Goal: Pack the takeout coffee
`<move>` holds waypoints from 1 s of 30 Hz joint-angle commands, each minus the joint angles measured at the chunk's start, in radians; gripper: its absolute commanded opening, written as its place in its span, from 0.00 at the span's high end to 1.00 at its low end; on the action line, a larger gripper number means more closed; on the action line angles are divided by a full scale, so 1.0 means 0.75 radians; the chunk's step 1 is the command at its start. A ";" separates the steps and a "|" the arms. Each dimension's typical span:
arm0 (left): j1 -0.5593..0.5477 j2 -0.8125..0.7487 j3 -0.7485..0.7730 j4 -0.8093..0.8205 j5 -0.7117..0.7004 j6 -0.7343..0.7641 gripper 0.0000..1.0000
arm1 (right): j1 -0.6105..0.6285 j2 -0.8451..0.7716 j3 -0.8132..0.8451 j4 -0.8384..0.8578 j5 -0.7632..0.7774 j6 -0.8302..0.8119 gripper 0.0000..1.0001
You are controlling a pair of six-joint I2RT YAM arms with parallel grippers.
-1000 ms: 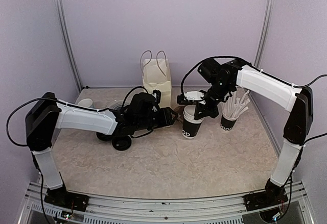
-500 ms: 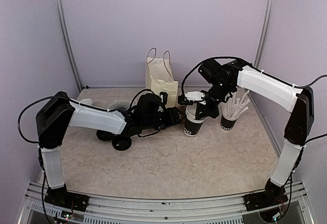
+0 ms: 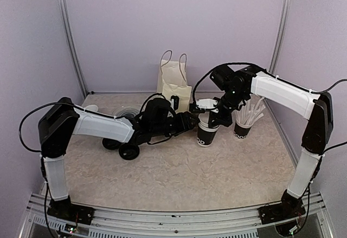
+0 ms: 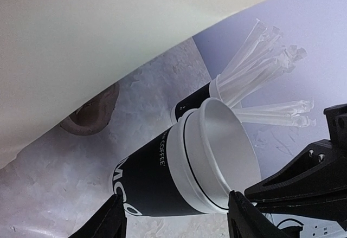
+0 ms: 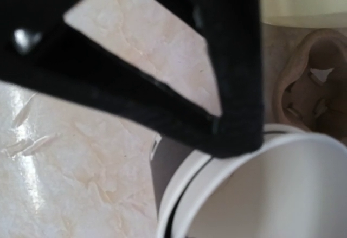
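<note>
The coffee cup (image 3: 205, 135) stands on the marbled table (image 3: 179, 178) between my two arms, in front and to the right of the paper bag (image 3: 174, 83). It is black paper with white lettering, and its open mouth shows a smooth white inside. The left wrist view shows two white rims, one nested in the other. The right gripper (image 5: 234, 140) has its jaws pressed together on that rim. The left gripper (image 4: 174, 212) is spread, its fingers up near the cup's rim; I cannot tell whether either touches it. Just beyond it a similar black cup (image 4: 194, 100) holds a fan of white wrapped straws (image 4: 260, 59). The bag is cream and creased, with thin cord handles. Two round black lids (image 3: 129, 151) lie by the left forearm. Since a second ago the left arm has reached further towards the cup, and the bag has shifted back and right.
</note>
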 commanded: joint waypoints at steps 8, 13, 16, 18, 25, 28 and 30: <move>-0.002 0.081 0.081 0.009 0.021 -0.009 0.40 | 0.016 -0.039 0.001 0.032 0.014 0.034 1.00; -0.006 0.067 0.044 0.103 0.039 0.021 0.40 | 0.010 -0.029 0.005 0.041 0.002 0.066 1.00; -0.011 0.051 0.017 0.150 0.043 0.036 0.40 | 0.004 -0.020 0.015 0.046 0.007 0.075 1.00; -0.011 0.054 0.018 0.155 0.055 0.037 0.43 | -0.005 -0.015 0.027 0.053 0.010 0.089 1.00; -0.014 0.103 0.057 0.161 0.112 0.030 0.51 | -0.009 -0.008 0.012 0.059 0.021 0.110 1.00; -0.016 0.106 0.053 0.165 0.108 0.027 0.51 | -0.017 -0.004 0.017 0.074 0.038 0.126 1.00; -0.019 0.094 0.035 0.176 0.093 0.030 0.46 | -0.031 -0.001 0.023 0.078 0.044 0.132 1.00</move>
